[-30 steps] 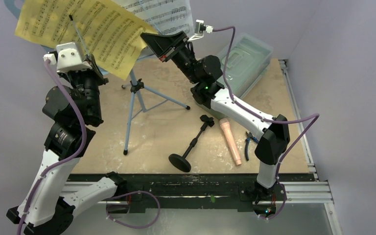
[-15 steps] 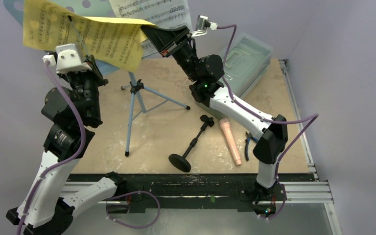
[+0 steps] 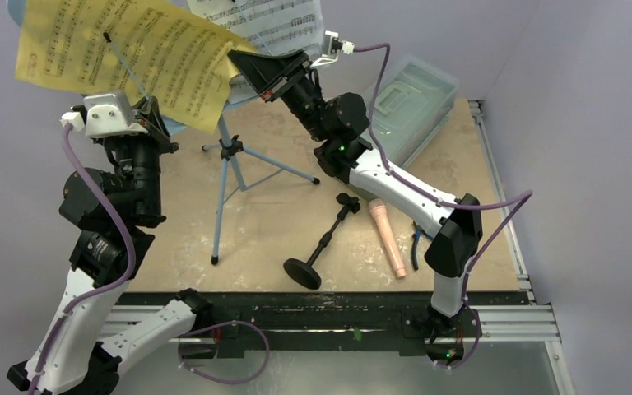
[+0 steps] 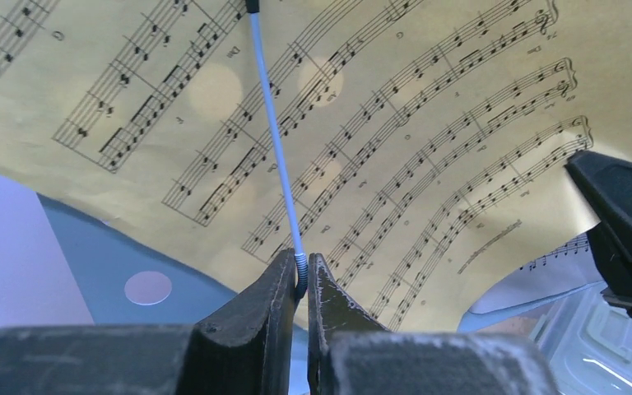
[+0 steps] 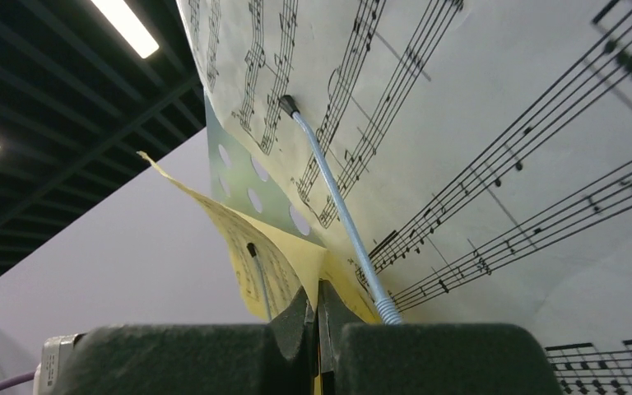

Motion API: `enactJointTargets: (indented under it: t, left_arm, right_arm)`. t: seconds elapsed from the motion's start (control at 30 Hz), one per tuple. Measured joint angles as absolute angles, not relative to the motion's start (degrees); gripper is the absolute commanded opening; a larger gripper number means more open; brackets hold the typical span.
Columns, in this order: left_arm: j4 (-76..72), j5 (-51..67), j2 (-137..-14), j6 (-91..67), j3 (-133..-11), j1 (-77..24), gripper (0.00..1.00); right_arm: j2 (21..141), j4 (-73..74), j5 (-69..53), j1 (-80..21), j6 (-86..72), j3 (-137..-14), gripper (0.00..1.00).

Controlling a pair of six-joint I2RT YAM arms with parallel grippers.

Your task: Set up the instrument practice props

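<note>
"Top external view first: where do the props sit?" asks the trainee.

"The light blue tripod music stand [image 3: 230, 146] stands on the counter [image 3: 271, 222] at rear left, with its perforated desk raised high," says the technician. "A yellow music sheet [image 3: 173, 66] lies bowed across the desk front. A white music sheet [image 3: 271, 16] sits to its right, partly overlapped. The short black mic stand [image 3: 322, 240] lies flat near the counter's centre, round base toward the near edge. The peach-pink toy microphone [image 3: 387, 237] lies just beside it on the right, not touching."

"State of the left gripper [image 4: 300, 276]?"

"Raised at the desk's lower edge. Jaws nearly closed, clamped on the spring-wound base of a retainer wire [image 4: 276, 140]. That wire runs up across the face of the yellow music sheet."

"And the right gripper [image 5: 318, 295]?"

"Also raised, at the yellow sheet's right-hand corner. Jaws fully closed. In the right wrist view, the sheet's corner runs down into the seam between them. A second retainer wire [image 5: 337, 207] lies against the white sheet, just beside that gripper."

"Other items?"

"A clear lidded plastic box [image 3: 411, 99] sits at the rear right corner. Blue-handled pliers [image 3: 418, 239] lie right of the microphone, partly hidden behind the right arm."
</note>
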State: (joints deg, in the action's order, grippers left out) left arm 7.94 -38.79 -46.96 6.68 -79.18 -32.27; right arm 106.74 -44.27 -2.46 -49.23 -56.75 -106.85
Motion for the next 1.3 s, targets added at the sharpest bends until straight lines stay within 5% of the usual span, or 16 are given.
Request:
enactJointTargets:
  t: [1.3]
  left_arm:
    - [-3.5, -33.1, -41.8, 13.1, -70.0, -32.3, 0.00]
  right_arm:
    - [110.6, -51.4, 7.1, -53.1, -66.1, -104.9, 0.00]
